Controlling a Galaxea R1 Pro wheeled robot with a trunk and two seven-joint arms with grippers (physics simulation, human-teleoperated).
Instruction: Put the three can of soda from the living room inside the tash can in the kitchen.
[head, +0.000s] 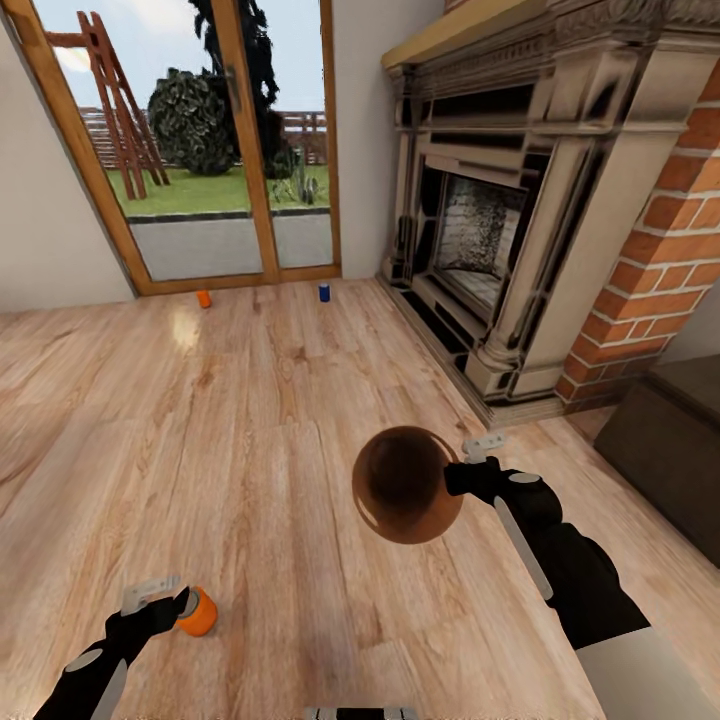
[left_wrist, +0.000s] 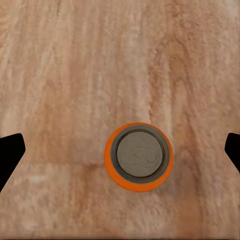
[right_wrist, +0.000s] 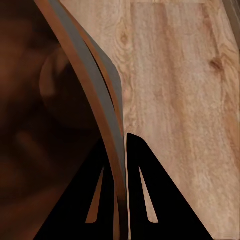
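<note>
Hovering wide open over the nearest orange can (left_wrist: 138, 157) at seven o'clock, the left pincer (head: 160, 597) is lining up a grab; the right pincer (right_wrist: 122, 200) is pinching the bucket's (head: 405, 484) rim, keeping it ready. Two more cans, orange (head: 204, 298) and blue (head: 324, 292), are waiting by the glass doors (head: 215, 140) at twelve.

A: What is lying around the near orange can (head: 199, 612)?
B: Bare wood floor (head: 270, 400) is showing on every side of it. In the left wrist view the left gripper (left_wrist: 120, 152) is standing spread wide, its dark fingertips (left_wrist: 10, 150) well apart from the can on both sides.

A: And toward the glass doors (head: 215, 140)?
B: Open floor is running all the way there. The far orange can (head: 204, 299) and the blue can (head: 324, 292) are standing just before the door frame, well apart.

A: What is crowding the right side?
B: The fireplace (head: 500, 230) and brick chimney (head: 660, 250) are walling it off, and a dark block (head: 670, 450) is sitting beside them. The bucket (head: 407, 485), clamped at its rim in the right gripper (right_wrist: 123, 150), is hanging over the floor's middle.
</note>
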